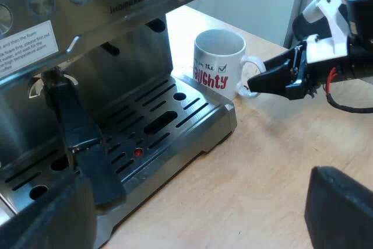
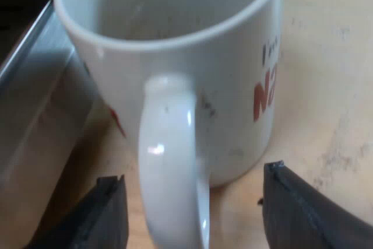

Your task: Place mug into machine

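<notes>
Now, right jaws: apart, straddling mug (image 2: 233, 86) handle, gripping nothing
left jaws: spread, empty
risk: off-centre closing twists mug against machine (image 1: 131, 56) tray edge

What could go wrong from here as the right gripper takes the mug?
1. The right gripper is open around only the handle of the mug; gripped there, the mug may tilt when lifted.
2. The mug stands by the tray edge; a low lift could strike it.
3. The handle of the holder juts over the tray and may block the mug.
</notes>
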